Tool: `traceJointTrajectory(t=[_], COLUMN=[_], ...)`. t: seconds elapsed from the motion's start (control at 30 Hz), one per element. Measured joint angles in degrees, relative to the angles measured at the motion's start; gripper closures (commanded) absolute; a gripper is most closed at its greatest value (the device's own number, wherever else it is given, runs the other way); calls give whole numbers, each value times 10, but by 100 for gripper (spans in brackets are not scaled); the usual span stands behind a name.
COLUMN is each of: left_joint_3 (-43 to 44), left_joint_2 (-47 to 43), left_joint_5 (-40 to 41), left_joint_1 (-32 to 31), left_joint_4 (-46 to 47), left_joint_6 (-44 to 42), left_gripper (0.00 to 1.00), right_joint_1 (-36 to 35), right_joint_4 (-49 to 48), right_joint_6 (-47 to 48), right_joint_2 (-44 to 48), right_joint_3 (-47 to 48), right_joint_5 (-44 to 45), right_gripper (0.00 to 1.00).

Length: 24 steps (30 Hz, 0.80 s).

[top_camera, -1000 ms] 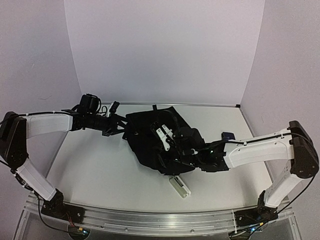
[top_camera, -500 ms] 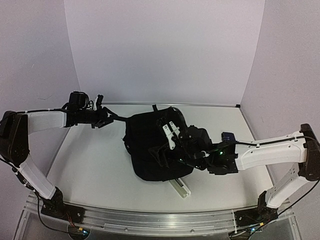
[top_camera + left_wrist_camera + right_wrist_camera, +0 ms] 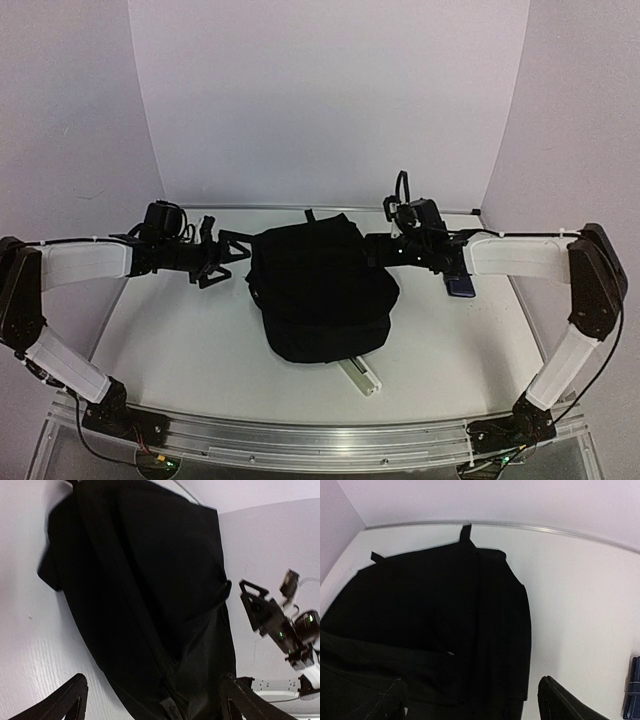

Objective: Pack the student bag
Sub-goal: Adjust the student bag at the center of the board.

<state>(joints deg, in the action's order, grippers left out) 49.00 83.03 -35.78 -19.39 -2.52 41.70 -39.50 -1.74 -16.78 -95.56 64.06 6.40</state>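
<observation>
Top external: left gripper (image 3: 222, 258) and right gripper (image 3: 372, 250), both spread wide, flanked the student bag (image 3: 320, 295) at the far edge, perhaps to open it.

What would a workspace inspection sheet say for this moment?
Surface: white table, matte.
Job's things: student bag lying mid-table; zipper state cannot be told.
Clutter: white object partly under the bag's near edge; blue object right of the bag.
Grippers: left gripper open at the bag's left side; right gripper open at its right side.
Cables: black cable loop above the right wrist.
Surroundings: plain walls; metal rail in front.
</observation>
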Motion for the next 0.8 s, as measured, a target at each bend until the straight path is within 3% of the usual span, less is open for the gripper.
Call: traceJointTrajectory(t=[0.13,0.27,0.4,0.57,0.67,0.8], left_joint_3=[-22,-70,-100,-100,-91,-54], left_joint_2=[-19,-48,-47,14,57,95], left_joint_5=[10,15,8,-20,-30,-33], left_joint_1=[-55,-81,-87,-88,-88,-81], left_joint_4=[-19,-18,13,118,152,148], left_joint_6=[27,64,103,149,156,142], left_gripper=[8,12,32,75,95,100], right_joint_1=[64,88,90,91,92,94], right_joint_4=[12,13,9,-5,-18,-39], right_joint_6=[-13,-19,-28,-37,-43,-52], right_joint_2=[-50,-69,-74,-77,-77,-76], right_joint_3=[1,1,1,-5,-16,-40], right_joint_5=[-99,-174,-225,-268,-279,-298], right_gripper=[22,42,66,98,100,100])
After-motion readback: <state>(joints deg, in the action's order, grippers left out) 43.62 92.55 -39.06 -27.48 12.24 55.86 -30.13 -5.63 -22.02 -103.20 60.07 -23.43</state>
